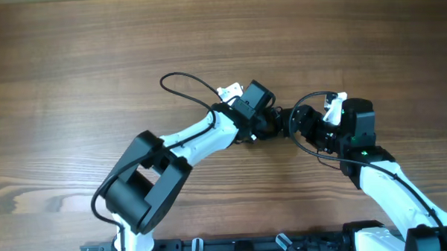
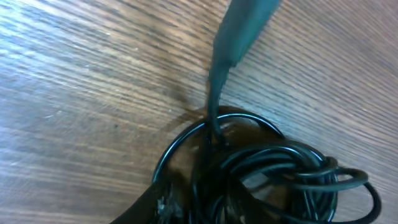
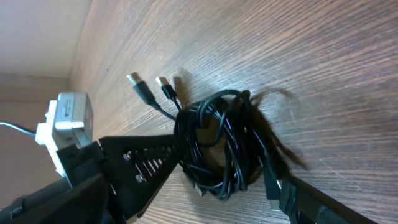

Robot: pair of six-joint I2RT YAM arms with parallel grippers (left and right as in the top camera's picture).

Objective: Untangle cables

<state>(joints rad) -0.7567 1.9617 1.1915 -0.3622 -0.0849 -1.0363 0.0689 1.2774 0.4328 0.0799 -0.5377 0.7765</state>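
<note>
The cables (image 1: 283, 126) are a small bunch of thin black loops between my two grippers at mid-table. My left gripper (image 1: 268, 124) comes in from the left. In the right wrist view its slotted finger (image 3: 146, 165) reaches into the bundle (image 3: 217, 146), which hangs just above the wood, and two plug ends (image 3: 142, 89) stick out at the upper left. The left wrist view has the coil (image 2: 273, 180) tight against my finger (image 2: 152, 205), with one blurred strand (image 2: 239, 31) rising toward the camera. My right gripper (image 1: 304, 127) stands open around the bundle's right side, with both fingers (image 3: 311, 202) showing.
The wooden table (image 1: 94, 63) stretches wide to the left and back. A thicker arm cable loops behind the left wrist (image 1: 181, 84) and another over the right wrist (image 1: 310, 100). A black rail (image 1: 213, 249) runs along the front edge.
</note>
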